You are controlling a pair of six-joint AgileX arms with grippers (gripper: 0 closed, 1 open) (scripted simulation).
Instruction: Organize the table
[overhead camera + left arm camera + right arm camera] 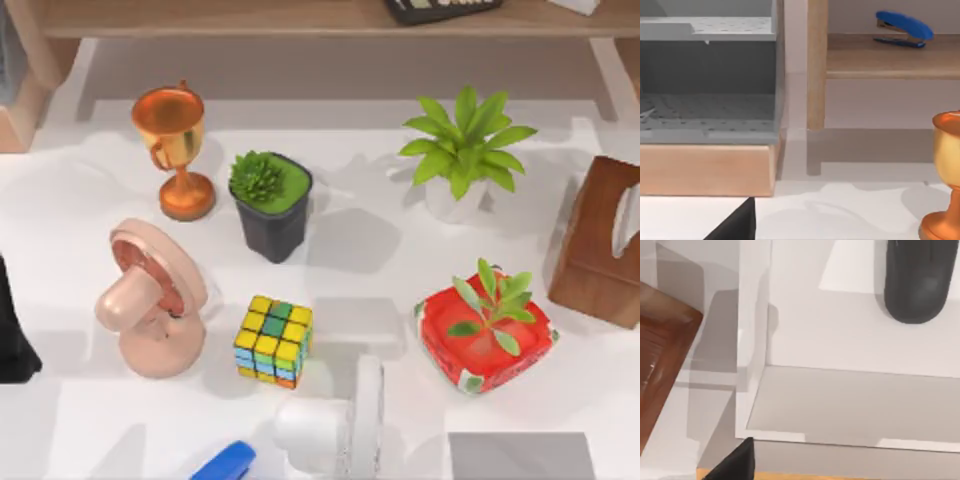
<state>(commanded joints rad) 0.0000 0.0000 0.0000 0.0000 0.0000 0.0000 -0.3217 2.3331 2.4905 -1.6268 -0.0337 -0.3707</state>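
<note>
Tabletop [90, 420] crowded round Rubik's cube [273, 340]: trophy [175, 150] & black-pot succulent [270, 205] beyond, pink fan [150, 300] beside, likely awaiting sorting; left arm parked at edge, pincer state can't tell.

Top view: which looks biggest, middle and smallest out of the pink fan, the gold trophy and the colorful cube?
1. Pink fan, biggest.
2. Gold trophy, middle; it stands farther back on the table, so this is less sure.
3. Colorful cube, smallest.
</note>
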